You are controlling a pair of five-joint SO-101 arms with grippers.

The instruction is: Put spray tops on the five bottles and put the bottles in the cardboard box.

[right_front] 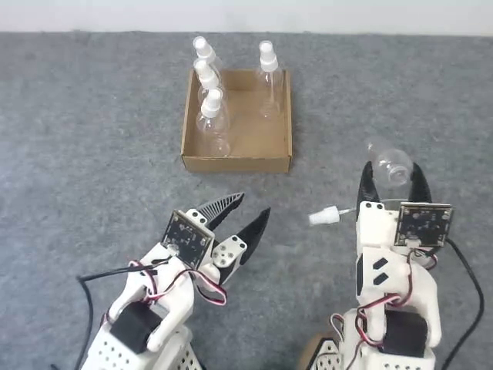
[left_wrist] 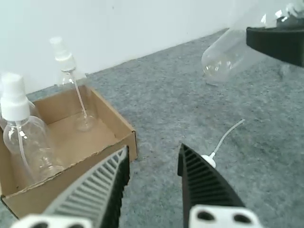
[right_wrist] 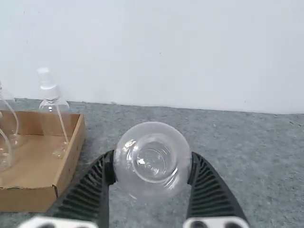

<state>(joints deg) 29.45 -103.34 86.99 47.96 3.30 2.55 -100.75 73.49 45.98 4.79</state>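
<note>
My right gripper (right_front: 391,179) is shut on a clear, uncapped bottle (right_front: 389,163) held lying down above the carpet, right of the box; in the right wrist view its open mouth shows between the fingers (right_wrist: 209,187). A loose white spray top (right_front: 324,216) lies on the carpet between the arms. My left gripper (right_front: 246,211) stands open and empty just left of the spray top (left_wrist: 209,159), which lies behind one finger (left_wrist: 202,183). The cardboard box (right_front: 235,163) holds several capped bottles (right_front: 212,119).
Grey carpet covers the table. The box (left_wrist: 114,121) sits at the far middle, near a white wall. Open carpet lies left and right of the box (right_wrist: 28,199) and between it and the arms. One capped bottle (right_wrist: 50,102) stands in the box's far right corner.
</note>
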